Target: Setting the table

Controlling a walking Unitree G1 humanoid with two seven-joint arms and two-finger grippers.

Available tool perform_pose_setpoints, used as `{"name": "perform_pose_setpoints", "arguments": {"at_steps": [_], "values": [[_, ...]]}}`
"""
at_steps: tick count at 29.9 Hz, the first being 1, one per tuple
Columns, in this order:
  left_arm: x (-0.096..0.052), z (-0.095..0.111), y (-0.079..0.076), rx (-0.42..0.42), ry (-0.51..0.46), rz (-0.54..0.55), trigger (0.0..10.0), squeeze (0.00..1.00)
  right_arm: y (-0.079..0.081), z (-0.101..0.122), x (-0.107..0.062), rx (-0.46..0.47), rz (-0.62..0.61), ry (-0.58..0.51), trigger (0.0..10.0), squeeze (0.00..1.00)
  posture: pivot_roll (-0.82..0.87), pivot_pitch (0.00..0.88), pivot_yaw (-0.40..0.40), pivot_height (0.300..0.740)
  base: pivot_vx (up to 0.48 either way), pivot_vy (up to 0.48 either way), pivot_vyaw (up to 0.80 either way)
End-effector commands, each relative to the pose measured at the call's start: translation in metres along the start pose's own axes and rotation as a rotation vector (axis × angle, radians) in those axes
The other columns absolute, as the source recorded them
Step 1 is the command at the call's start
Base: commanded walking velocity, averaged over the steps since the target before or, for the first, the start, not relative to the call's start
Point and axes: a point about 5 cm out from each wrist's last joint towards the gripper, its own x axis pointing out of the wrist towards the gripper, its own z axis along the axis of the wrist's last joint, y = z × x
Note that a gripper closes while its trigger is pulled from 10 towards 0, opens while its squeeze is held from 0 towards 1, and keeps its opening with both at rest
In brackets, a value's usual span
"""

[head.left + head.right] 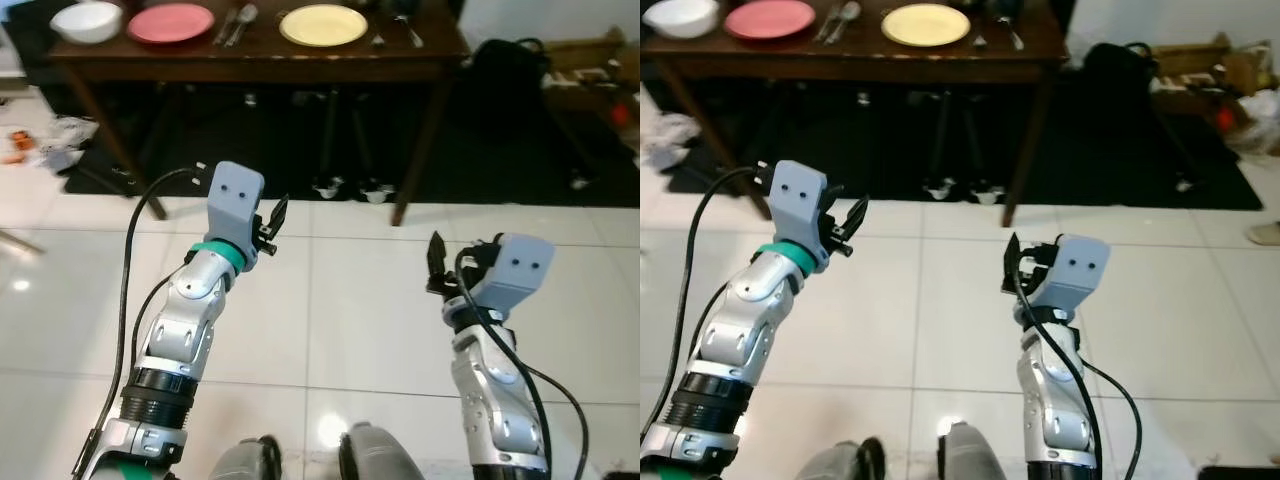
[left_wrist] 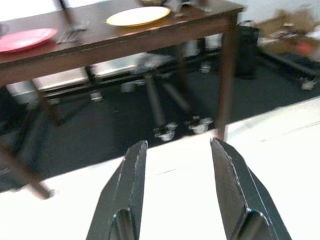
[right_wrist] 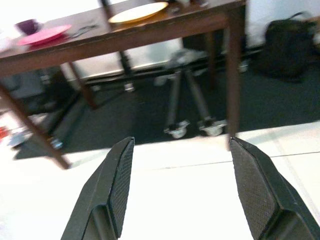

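A dark wooden table (image 1: 255, 62) stands ahead across the white tile floor. On it from left to right are a white bowl (image 1: 87, 21), a pink plate (image 1: 170, 22), cutlery (image 1: 236, 24), a yellow plate (image 1: 323, 25) and more cutlery (image 1: 398, 30). A small purple cup (image 3: 27, 25) stands beyond the pink plate (image 3: 44, 34). My left gripper (image 1: 272, 226) is raised over the floor, open and empty. My right gripper (image 1: 437, 262) is also raised short of the table, open with nothing between its fingers.
A wheeled stand with castors (image 1: 350, 188) sits under the table on a dark rug (image 1: 250, 150). A black bag (image 1: 508, 62) and cardboard clutter (image 1: 595, 60) lie at the right. Scattered litter (image 1: 40, 135) is at the left.
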Motion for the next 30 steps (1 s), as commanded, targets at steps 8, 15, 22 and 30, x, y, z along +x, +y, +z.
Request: {"name": "perform_pose_setpoints", "arguments": {"at_steps": [8,15,22,30], "values": [[0.002,-0.004,-0.003,-0.019,0.026,0.005,10.0,0.0,-0.002,-0.002,-0.001,0.023,-0.002,0.027,10.0,0.0,-0.15,0.003,0.101,0.74,0.0,0.0,0.0],[0.004,-0.006,-0.002,-0.014,0.037,0.031,10.0,0.0,-0.003,-0.002,-0.002,0.02,0.012,0.024,10.0,0.0,-0.16,0.0,0.102,0.74,0.0,0.0,0.0],[0.004,-0.006,0.001,-0.007,0.037,0.06,10.0,0.0,0.0,-0.004,-0.003,-0.025,0.036,0.029,10.0,0.0,-0.16,0.002,0.105,0.74,0.0,0.0,0.31],[0.003,-0.009,0.007,0.024,0.058,0.124,10.0,0.0,0.0,-0.004,-0.003,-0.024,0.034,0.03,10.0,0.0,-0.15,0.007,0.108,0.74,0.0,0.0,0.79]]}}
